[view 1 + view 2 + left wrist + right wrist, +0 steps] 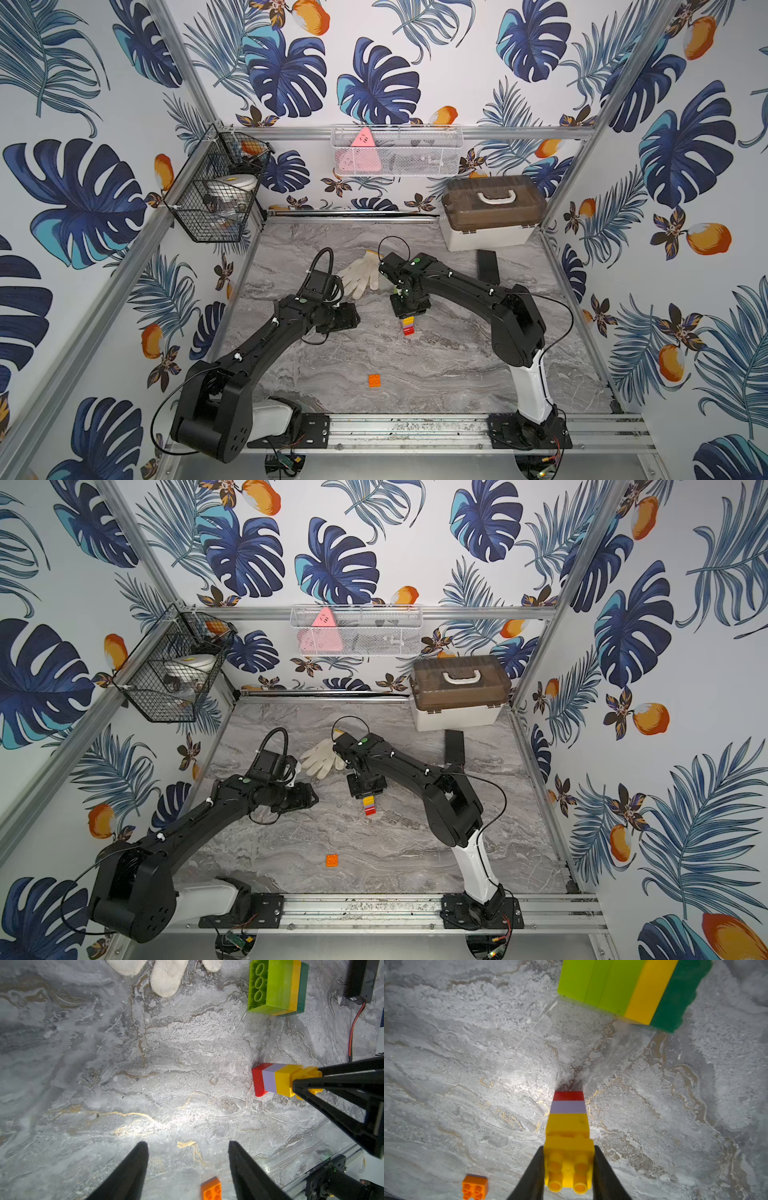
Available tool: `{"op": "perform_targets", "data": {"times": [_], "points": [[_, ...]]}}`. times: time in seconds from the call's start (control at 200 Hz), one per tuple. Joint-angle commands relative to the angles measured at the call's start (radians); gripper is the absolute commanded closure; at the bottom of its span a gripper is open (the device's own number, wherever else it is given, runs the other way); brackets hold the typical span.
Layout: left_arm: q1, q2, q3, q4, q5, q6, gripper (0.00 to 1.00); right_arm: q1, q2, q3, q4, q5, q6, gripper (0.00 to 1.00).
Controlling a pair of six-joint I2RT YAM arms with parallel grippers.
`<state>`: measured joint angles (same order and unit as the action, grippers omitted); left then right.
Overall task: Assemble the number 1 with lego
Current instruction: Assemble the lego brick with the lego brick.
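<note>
Pinched the top yellow brick (568,1169) of the red-lilac-yellow column (568,1113), upright on the marble tabletop (467,1064), across its smooth side walls with the right gripper (569,1148), left gripper (188,1142) spread empty; judged light, rigid, slick, topple-prone.

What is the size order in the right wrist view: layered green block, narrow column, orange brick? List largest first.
1. layered green block, though cropped
2. column, enlarged by nearness
3. orange brick, clearly smallest

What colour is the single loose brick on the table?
Orange brick, best in the right wrist view.
</note>
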<state>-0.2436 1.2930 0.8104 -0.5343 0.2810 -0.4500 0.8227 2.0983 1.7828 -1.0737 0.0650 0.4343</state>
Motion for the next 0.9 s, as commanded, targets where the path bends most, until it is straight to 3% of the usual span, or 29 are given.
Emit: {"op": "perform_targets", "data": {"times": [0.0,0.896], "points": [[0.000,-0.002,0.002,-0.001,-0.006,0.002,0.33,-0.002,0.000,0.006,0.020,-0.005,0.020,0.64],[0.000,0.003,0.004,-0.002,-0.013,0.002,0.33,-0.002,-0.021,-0.061,0.052,-0.024,0.046,0.64]]}}
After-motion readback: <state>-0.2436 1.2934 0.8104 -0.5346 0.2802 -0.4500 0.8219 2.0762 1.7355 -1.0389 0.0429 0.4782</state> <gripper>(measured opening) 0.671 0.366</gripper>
